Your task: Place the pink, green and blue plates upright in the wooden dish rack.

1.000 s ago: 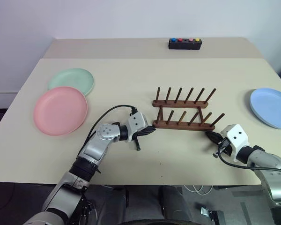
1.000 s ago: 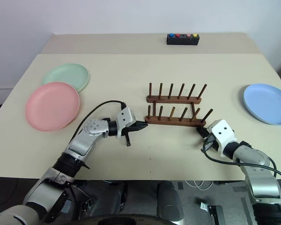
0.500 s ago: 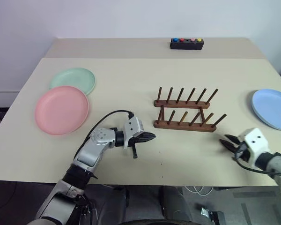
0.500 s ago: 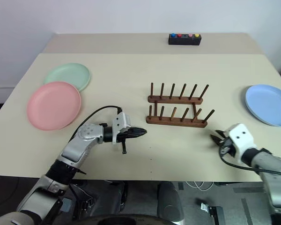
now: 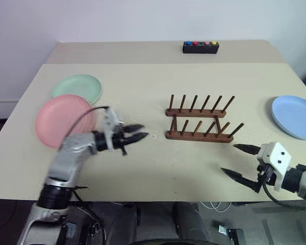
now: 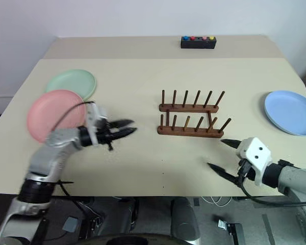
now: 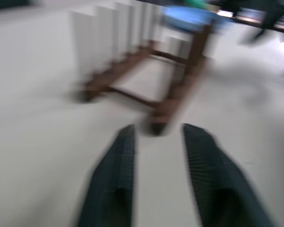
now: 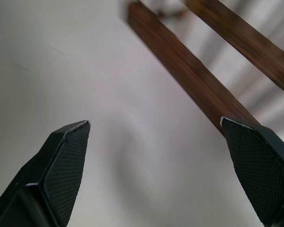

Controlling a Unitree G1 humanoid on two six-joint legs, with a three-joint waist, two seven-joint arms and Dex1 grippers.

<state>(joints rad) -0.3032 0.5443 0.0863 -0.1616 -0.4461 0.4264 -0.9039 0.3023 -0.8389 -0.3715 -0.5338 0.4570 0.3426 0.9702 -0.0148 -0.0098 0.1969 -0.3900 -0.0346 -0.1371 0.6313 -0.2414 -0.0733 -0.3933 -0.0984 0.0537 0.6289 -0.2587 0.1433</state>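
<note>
So far nothing is held — the left gripper [image 5: 136, 133] hangs above the table [image 5: 143, 81] with its fingers a little apart, between the pink plate [image 5: 61, 120] and the wooden dish rack [image 5: 201, 124], and the right gripper [image 5: 237, 161] stands spread wide near the table's front edge, just in front of the rack's right end. All three plates lie flat: the pink one overlaps the rim of the green plate [image 5: 77, 86] at the left, and the blue plate [image 5: 296, 116] sits well apart at the far right, by the table edge. The likely trouble is the overlap — lifting the pink plate carelessly could drag the green one. A flat, shallow rim also gives thin purchase, so a plate may slip, or knock the light rack askew on entry.
</note>
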